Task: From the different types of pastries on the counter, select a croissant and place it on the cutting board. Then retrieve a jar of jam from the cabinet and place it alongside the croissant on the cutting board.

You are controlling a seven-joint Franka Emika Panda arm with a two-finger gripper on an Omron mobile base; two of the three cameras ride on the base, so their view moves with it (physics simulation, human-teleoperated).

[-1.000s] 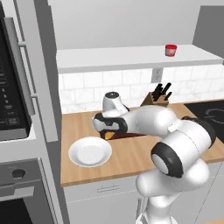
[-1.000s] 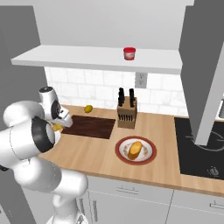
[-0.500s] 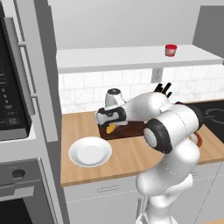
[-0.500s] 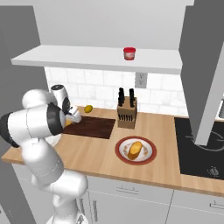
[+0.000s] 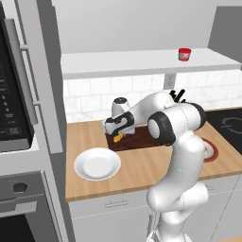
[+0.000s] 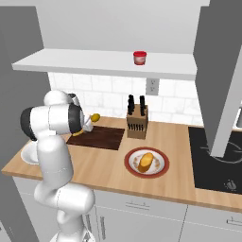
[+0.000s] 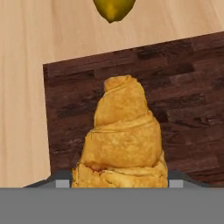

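The fingers point(image 5: 118, 137) are clenched on the croissant point(image 7: 122, 140), holding it over the left end of the cutting board point(image 5: 142, 141); whether the pastry already touches the board cannot be told. In the hand view the croissant's lower edge is cut off, and only the tops of the fingers peek out on either side of it. From the right base view the robot's own upper arm hides most of the hand, so just a sliver of orange croissant point(image 6: 77, 133) shows at the board's point(image 6: 97, 137) near-left corner. A yellow lemon point(image 6: 95, 117) lies on the table point(image 6: 179, 142) just behind the board; in the hand view its top is cut off by the frame edge. The empty white plate point(image 5: 97, 164) sits near the table's front left. A golden-yellow and brown pastry point(image 6: 145, 161) rests on the reddish-brown plate point(image 6: 131, 160), mostly hidden behind the arm in the left base view. The jar of jam point(image 5: 184, 54) stands on the cabinet ledge point(image 5: 142, 64), well apart from the board.
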